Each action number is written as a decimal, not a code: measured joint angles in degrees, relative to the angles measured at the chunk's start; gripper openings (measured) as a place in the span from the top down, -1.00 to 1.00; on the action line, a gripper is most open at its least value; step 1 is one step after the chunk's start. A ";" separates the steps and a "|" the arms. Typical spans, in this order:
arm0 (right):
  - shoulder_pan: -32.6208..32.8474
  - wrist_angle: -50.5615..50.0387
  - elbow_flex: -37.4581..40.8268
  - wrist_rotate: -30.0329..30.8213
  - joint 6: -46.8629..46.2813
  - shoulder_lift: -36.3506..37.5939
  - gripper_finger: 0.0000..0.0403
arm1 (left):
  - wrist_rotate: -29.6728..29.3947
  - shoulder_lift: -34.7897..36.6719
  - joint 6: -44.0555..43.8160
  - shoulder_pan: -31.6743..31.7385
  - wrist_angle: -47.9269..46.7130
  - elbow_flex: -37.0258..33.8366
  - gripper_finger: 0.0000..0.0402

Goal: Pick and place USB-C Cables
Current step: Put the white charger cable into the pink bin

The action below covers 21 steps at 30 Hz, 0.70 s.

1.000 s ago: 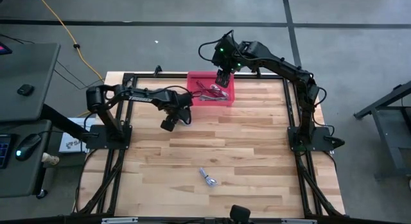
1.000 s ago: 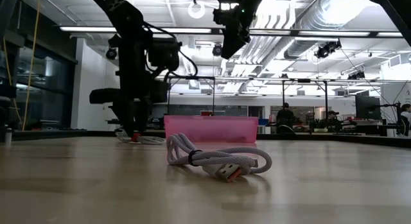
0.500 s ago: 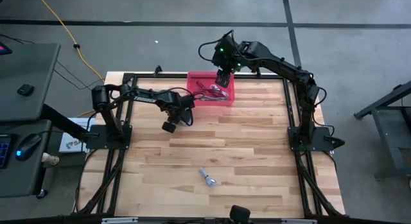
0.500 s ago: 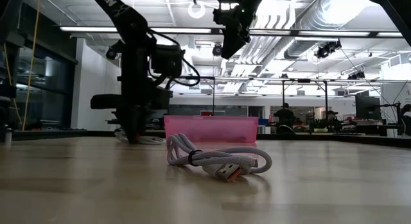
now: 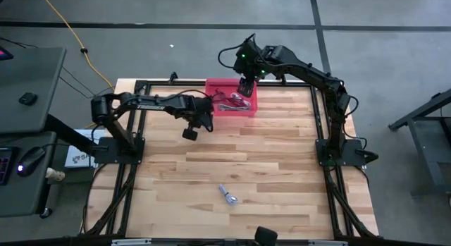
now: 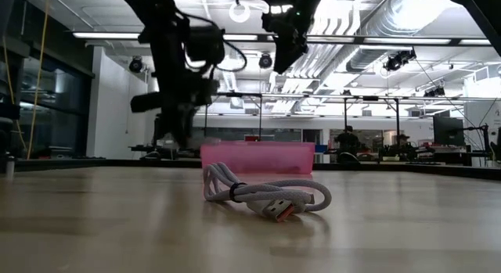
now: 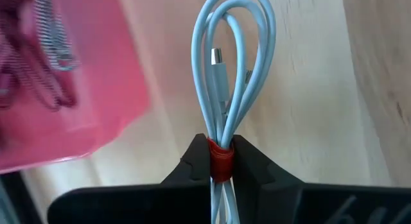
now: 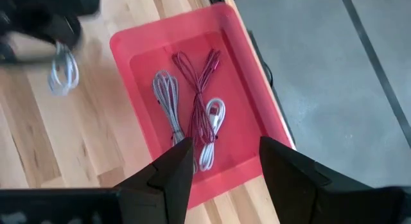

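My left gripper (image 5: 190,133) is shut on a pale blue-white USB-C cable bundle (image 7: 234,63) with a red tie, just to the near left of the pink bin (image 5: 231,98). Inside the bin (image 8: 253,102) lie a grey bundle (image 8: 168,102), a dark red one (image 8: 199,89) and a white one (image 8: 210,131). My right gripper (image 8: 225,166) hangs open above the bin. Another silver-grey bundle (image 5: 227,195) lies flat on the table near the front edge, close in the low view (image 6: 262,193). My left gripper pinches the bundle at its red tie (image 7: 220,161) between the two fingers (image 7: 192,161). The looped end (image 7: 237,12) with a plug reaches out past the fingertips, running along the fingers. The low view shows the gripper (image 6: 178,136) raised above the table.
A black frame (image 5: 320,119) runs along the table's left and right sides and its far edge. A yellow cord (image 5: 70,31) lies on the floor beyond the far left corner. Bare wood (image 5: 282,168) spreads between the bin and the front bundle.
My left gripper has shut on the pale bundle at the table and has risen with it, shifting a little toward the bin. The bundle is lifted clear of the wood. My right gripper has stayed open above the bin.
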<state>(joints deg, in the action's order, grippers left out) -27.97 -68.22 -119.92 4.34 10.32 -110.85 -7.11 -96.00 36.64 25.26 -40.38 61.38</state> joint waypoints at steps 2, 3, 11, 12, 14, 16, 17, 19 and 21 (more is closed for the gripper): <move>0.00 -1.02 0.00 0.00 0.00 0.00 0.16 | 0.00 1.92 0.09 -0.04 -0.38 0.63 0.99; 0.00 -1.37 0.00 0.00 0.00 0.00 0.16 | 0.00 2.95 0.11 -0.07 0.07 1.14 0.99; 0.17 -1.64 0.07 7.30 -1.44 0.82 0.16 | -0.49 10.61 0.00 1.23 9.29 2.97 0.99; 0.17 -1.71 0.07 8.53 -1.59 1.27 0.16 | -0.51 11.24 0.00 1.57 10.77 2.97 0.99; 0.28 -1.69 0.07 10.04 -2.60 2.31 0.16 | -0.62 12.00 -0.02 2.09 14.49 2.96 1.00; 0.28 -1.71 0.07 10.82 -3.15 3.44 0.16 | -0.95 12.23 -0.15 2.61 18.02 2.96 1.00; 0.29 -1.70 0.07 11.46 -3.85 4.11 0.16 | -1.04 12.23 -0.29 2.93 19.64 2.96 0.99; 0.33 -1.73 0.07 12.63 -4.74 5.55 0.16 | -1.10 11.99 -0.42 3.47 23.04 2.96 0.99; 0.37 -1.91 0.07 13.98 -5.66 7.01 0.16 | -1.11 11.24 -0.47 4.09 26.11 2.96 0.99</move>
<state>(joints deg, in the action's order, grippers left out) -27.59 -70.12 -119.85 18.32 4.66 -103.83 -8.22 -84.76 36.17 29.34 -14.26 64.34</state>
